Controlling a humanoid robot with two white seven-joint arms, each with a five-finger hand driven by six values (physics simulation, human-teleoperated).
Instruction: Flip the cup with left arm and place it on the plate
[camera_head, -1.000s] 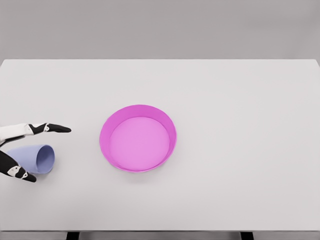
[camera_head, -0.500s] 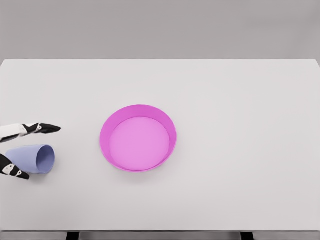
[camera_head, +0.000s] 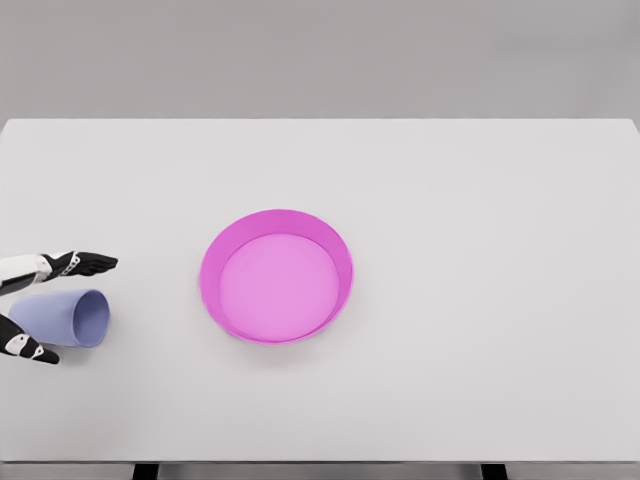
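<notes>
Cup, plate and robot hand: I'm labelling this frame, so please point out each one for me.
cup (camera_head: 62, 317), head view, on its lilac side wall, lying on its side.
plate (camera_head: 212, 262), head view, on its magenta left rim.
left robot hand (camera_head: 45, 305), head view, midway between its upper and lower dark fingertips.

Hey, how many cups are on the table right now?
1. The cup lies on its side near the table's left edge, left of the plate. Nothing seems able to hide another.

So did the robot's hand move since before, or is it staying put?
Yes. The left hand has slid toward the picture's left edge, farther from the pink plate. Its fingers sit spread above and below the lying cup, which has not shifted.
</notes>
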